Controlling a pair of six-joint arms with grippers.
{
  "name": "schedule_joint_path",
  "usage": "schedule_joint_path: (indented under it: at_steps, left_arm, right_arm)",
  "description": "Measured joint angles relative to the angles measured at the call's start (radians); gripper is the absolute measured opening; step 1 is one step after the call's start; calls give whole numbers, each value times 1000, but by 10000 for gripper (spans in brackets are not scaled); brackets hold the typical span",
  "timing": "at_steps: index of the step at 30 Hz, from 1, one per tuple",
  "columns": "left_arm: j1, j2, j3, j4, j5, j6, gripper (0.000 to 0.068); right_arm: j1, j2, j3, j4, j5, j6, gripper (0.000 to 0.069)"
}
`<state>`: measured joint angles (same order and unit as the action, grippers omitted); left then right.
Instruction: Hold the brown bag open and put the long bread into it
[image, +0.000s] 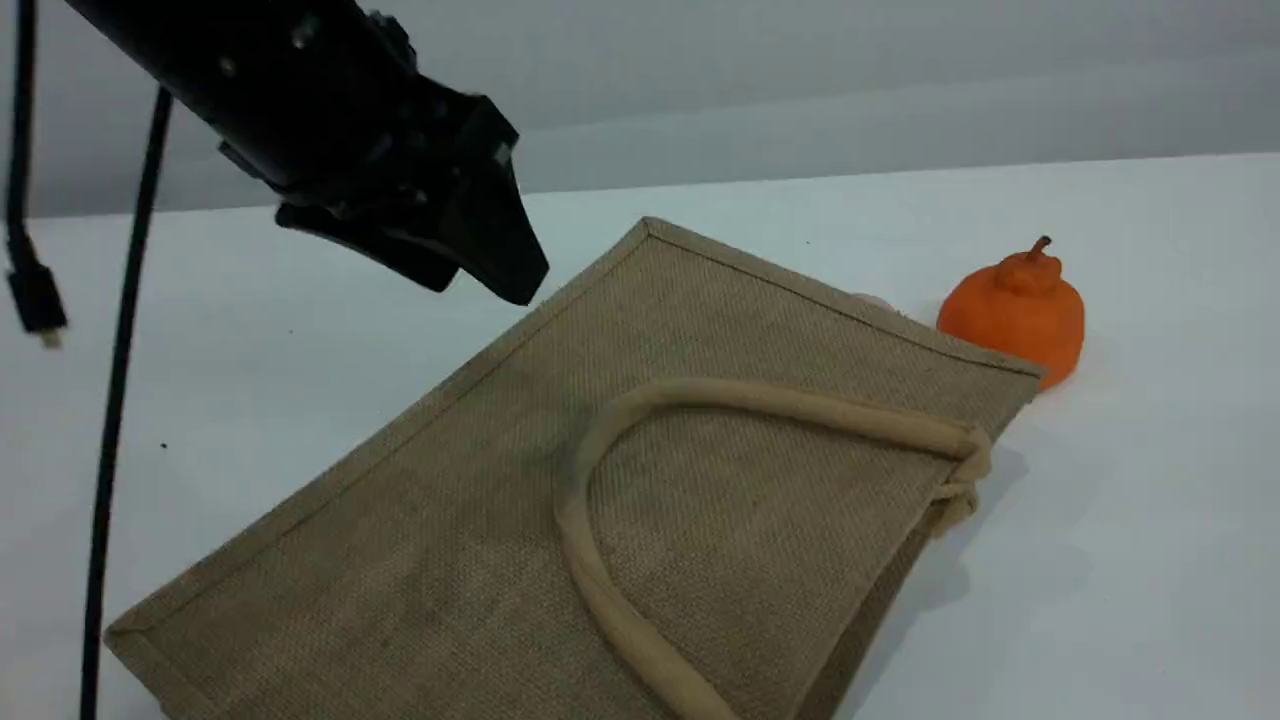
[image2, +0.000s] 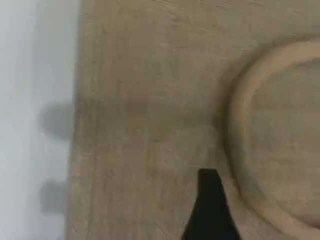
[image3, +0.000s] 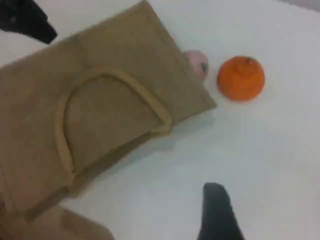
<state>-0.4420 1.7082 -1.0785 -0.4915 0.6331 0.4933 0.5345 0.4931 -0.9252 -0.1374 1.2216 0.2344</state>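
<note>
The brown bag (image: 520, 500) lies flat across the table's middle, one beige loop handle (image: 600, 590) resting on its top face. My left gripper (image: 485, 290) hovers above the bag's far-left edge, open and holding nothing. The left wrist view shows one of its fingertips (image2: 210, 200) over the weave of the bag (image2: 150, 100), beside the handle (image2: 240, 125). In the right wrist view one fingertip (image3: 217, 210) of my right gripper hangs over bare table, off the mouth side of the bag (image3: 110, 100), with nothing in it. The long bread is partly in view, at the lower left of the right wrist view.
An orange fruit (image: 1015, 315) (image3: 241, 77) stands just off the bag's far-right corner, with a small pink thing (image3: 197, 64) partly hidden behind that corner. A black cable (image: 110, 400) hangs at the left. The long bread lies at the bag's near end.
</note>
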Motion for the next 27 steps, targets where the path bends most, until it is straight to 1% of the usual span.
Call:
schedule_joint_path:
  at_steps: [3, 7, 10, 14, 16, 19, 22, 24, 27]
  left_arm:
    - [0, -56, 0, 26, 46, 0, 461]
    - [0, -150, 0, 24, 88, 0, 461]
    - [0, -226, 0, 24, 147, 0, 461]
    - [0, -330, 0, 21, 229, -12, 461]
    - [0, -384, 0, 20, 275, -26, 461]
    - [0, -461, 0, 20, 330, -49, 461]
    - [0, -539, 0, 20, 375, -79, 461]
    - [0, -588, 0, 20, 406, -101, 461]
    - [0, -668, 0, 40, 458, -138, 461]
  right_arm:
    - [0, -67, 0, -1, 0, -14, 384]
    - [0, -176, 8, -13, 0, -89, 384]
    - [0, -249, 43, -18, 1, -112, 384]
    - [0, -362, 141, -16, 1, -113, 384]
    - [0, -413, 211, 1, -10, -113, 384]
    - [0, -481, 318, 48, -90, -111, 384]
    - [0, -494, 397, 73, -132, -111, 384]
    - [2, -494, 416, 77, -165, -112, 384]
    - [2, -494, 417, 76, -163, -112, 384]
